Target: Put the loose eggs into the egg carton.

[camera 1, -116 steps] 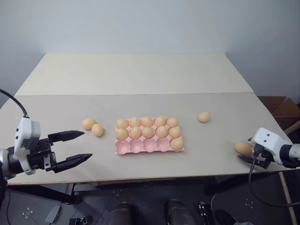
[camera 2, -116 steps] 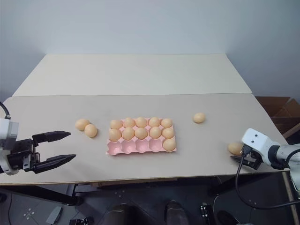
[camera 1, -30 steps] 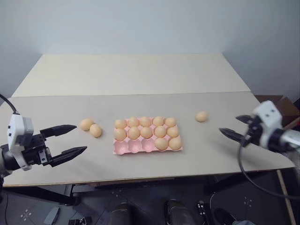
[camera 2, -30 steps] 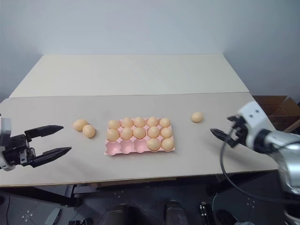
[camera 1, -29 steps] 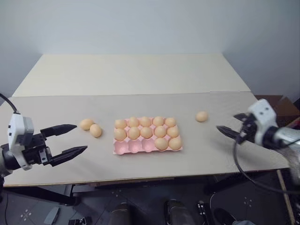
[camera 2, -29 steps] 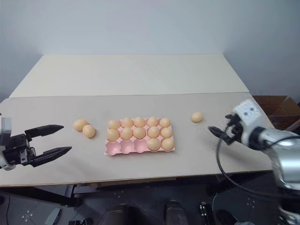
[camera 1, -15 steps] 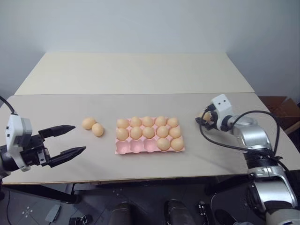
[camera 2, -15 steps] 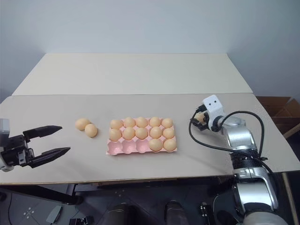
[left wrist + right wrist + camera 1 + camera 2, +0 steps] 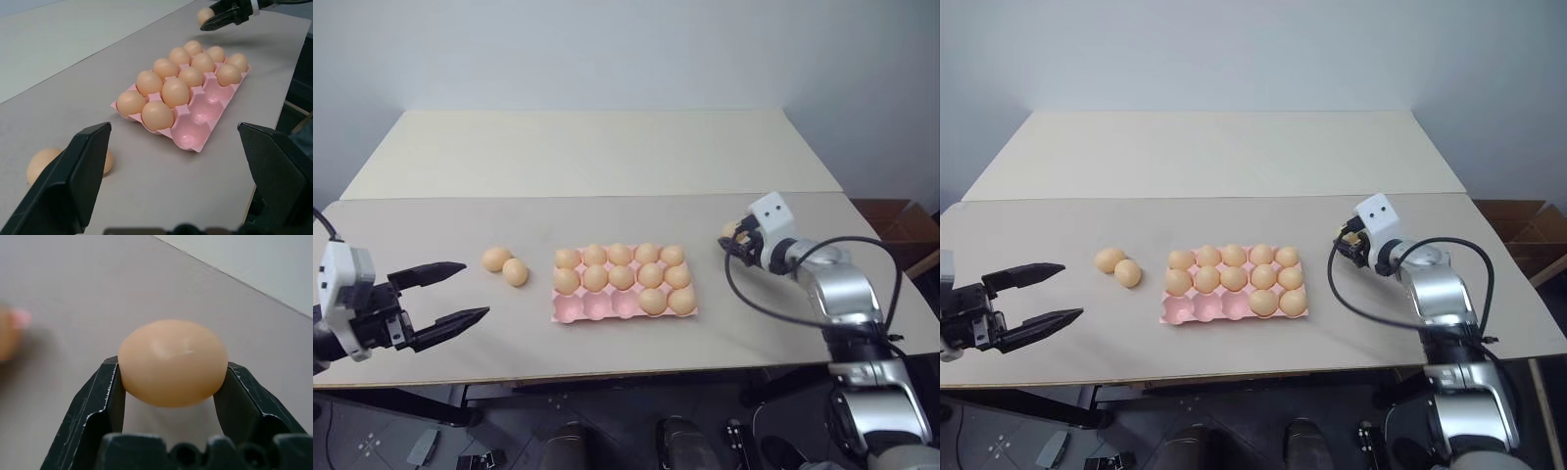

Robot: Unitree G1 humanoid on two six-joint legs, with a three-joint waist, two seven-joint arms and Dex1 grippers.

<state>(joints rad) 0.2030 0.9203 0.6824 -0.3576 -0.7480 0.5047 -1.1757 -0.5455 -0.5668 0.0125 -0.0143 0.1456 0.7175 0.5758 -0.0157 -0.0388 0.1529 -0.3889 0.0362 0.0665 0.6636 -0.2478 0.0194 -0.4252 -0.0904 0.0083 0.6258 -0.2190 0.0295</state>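
The pink egg carton (image 9: 597, 307) lies mid-table. Its two far rows are full, and two eggs sit at the right end of the near row. Two loose eggs (image 9: 495, 258) (image 9: 516, 271) lie touching each other just left of the carton. A third loose egg (image 9: 172, 363) sits between the black fingers of my right gripper (image 9: 734, 241), to the right of the carton's far corner. Both fingers press its sides. My left gripper (image 9: 476, 290) stands open with nothing in it, near the table's front left edge and short of the two eggs.
The beige table (image 9: 607, 157) is made of two panels with a seam running across it behind the carton. A brown cardboard box (image 9: 901, 220) stands off the table's right edge. A black cable (image 9: 754, 299) loops from my right wrist over the table.
My right arm swung in from the table's right edge to the egg beside the carton, and its fingers closed on the egg. The left arm drew back slightly to the left.
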